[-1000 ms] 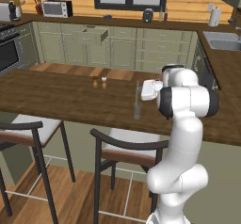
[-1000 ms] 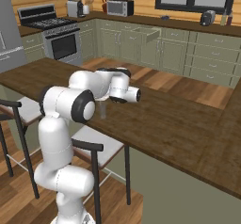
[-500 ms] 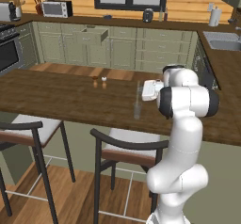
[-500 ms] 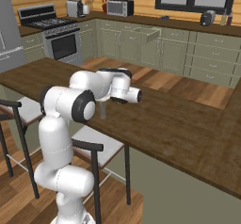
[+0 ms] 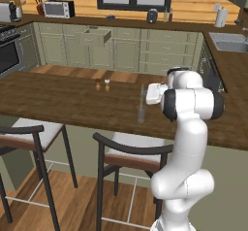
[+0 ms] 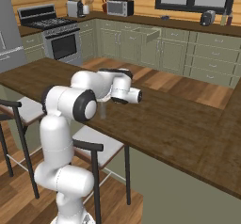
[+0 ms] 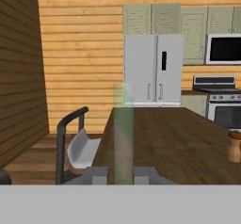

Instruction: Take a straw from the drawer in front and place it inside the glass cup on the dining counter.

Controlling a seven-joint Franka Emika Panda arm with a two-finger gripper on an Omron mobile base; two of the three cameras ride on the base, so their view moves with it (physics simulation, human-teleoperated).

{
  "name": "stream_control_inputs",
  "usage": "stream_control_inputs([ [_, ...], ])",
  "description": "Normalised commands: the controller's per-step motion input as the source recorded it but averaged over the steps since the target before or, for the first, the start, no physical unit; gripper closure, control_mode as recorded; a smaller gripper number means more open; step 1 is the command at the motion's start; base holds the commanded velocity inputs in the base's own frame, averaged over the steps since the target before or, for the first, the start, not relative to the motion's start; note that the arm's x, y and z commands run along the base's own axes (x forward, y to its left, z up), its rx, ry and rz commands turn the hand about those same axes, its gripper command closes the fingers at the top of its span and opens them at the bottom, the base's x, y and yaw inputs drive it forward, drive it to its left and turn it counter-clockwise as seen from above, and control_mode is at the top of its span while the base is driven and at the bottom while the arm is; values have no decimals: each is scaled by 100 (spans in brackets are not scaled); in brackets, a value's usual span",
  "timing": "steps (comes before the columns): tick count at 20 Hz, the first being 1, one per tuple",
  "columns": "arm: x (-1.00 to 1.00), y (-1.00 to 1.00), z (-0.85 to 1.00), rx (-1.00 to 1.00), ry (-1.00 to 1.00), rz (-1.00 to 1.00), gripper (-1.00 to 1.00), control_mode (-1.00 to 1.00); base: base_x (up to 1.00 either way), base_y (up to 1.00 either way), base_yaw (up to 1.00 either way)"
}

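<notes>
The pincer (image 7: 122,173), closed on the light, stiff, easily slipping straw (image 5: 142,93) near its lower end, hovers above the glass cup (image 5: 141,114) by the counter's (image 5: 58,101) near edge.

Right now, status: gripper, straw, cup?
Gripper shut on straw. Straw upright over glass cup on dining counter; can't tell if it's inside. Nothing in the way.

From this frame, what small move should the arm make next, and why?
Probably open the gripper and let go: the straw stands upright over the glass cup on the dining counter, its lower end apparently already inside, with the gripper shut on it.
</notes>
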Motion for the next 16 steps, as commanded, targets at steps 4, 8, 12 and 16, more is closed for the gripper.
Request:
stream_control_inputs([
  [4,3,-1,-8,0,0,0,100,-100,0,0,0],
  [8,0,-2,-12,0,0,0,100,-100,0,0,0],
  [12,0,-1,-16,0,0,1,100,-100,0,0,0],
  [16,0,-1,-16,0,0,1,100,-100,0,0,0],
])
